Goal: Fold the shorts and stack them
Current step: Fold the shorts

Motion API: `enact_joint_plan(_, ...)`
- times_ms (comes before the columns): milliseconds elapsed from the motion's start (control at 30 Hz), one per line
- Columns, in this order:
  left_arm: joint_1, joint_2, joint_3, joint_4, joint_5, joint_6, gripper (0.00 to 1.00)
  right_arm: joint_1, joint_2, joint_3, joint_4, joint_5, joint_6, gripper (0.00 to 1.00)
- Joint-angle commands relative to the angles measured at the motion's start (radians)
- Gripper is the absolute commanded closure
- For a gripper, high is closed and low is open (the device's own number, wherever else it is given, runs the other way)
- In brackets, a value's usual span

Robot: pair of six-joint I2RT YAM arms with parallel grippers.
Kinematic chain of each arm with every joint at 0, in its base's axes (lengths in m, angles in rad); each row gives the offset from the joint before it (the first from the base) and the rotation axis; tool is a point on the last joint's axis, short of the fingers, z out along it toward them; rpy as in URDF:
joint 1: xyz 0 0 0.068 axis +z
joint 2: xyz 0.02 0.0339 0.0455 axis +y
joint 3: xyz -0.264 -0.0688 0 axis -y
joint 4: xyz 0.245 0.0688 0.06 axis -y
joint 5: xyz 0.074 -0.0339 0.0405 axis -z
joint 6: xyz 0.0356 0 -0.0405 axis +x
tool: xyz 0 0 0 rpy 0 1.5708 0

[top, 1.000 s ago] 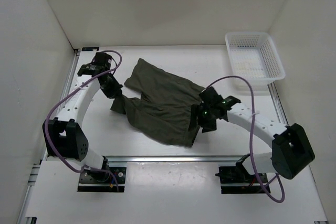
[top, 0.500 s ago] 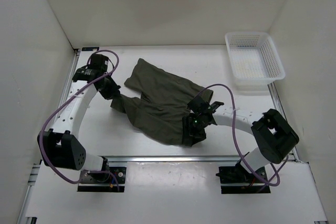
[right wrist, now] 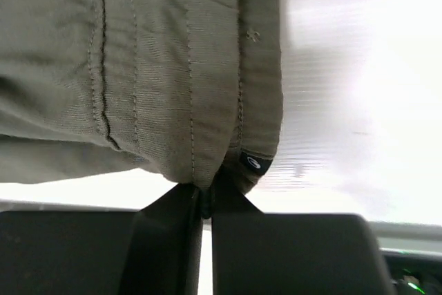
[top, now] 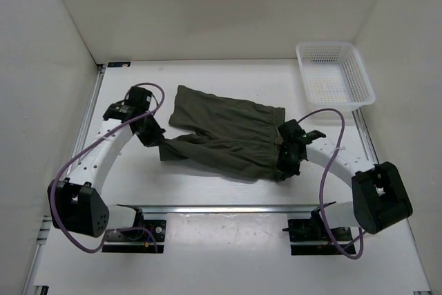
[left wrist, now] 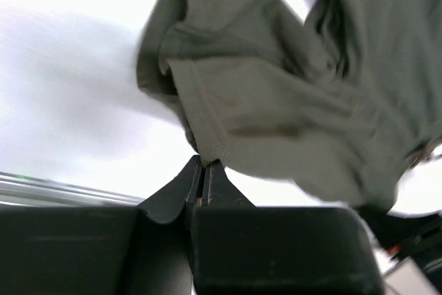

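Across table (top: 228, 77) | shorts (top: 228, 136) olive, creased | pinched by left hand (top: 164, 148), right hand (top: 285, 161)

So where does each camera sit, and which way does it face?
Top external: fixed above and behind the arms, looking down on the table, shorts and basket; both arms show.
Left wrist: on the left arm, looking along the left gripper, shut on a shorts edge.
Right wrist: on the right arm, looking along the right gripper, shut on a stitched shorts edge.
Shared: all three show the shorts.
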Motion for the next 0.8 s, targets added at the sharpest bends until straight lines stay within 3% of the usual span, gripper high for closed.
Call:
enact_joint_plan(0,-0.109,-0.04,-0.058,0.057,0.072,-0.081,0.9,-0.043,-0.007,0.049,-0.082,0.11,0.012,0.9)
enact_joint_plan(33,-0.141,-0.04,-0.058,0.067,0.081,-0.1,0.9,-0.054,0.007,0.065,-0.073,0.11,0.024,0.81)
enact_joint_plan(67,-0.172,-0.028,-0.068,0.067,0.082,-0.117,0.9,-0.054,0.042,0.082,-0.064,0.11,0.024,0.58)
enact_joint_plan(167,-0.262,0.022,-0.045,0.08,0.057,-0.141,0.9,-0.054,0.089,0.137,-0.064,0.11,0.024,0.33)
enact_joint_plan(233,-0.288,0.056,-0.017,0.08,0.039,-0.15,0.9,-0.054,0.075,0.137,-0.073,0.11,0.048,0.32)
enact_joint_plan(600,-0.316,0.096,0.024,0.089,0.02,-0.141,0.9,-0.054,-0.405,-0.113,-0.077,0.002,0.378,0.38)
enact_joint_plan(767,-0.316,0.096,0.024,0.089,0.011,-0.141,0.9,-0.054,-0.37,-0.171,-0.027,-0.031,0.421,0.42)
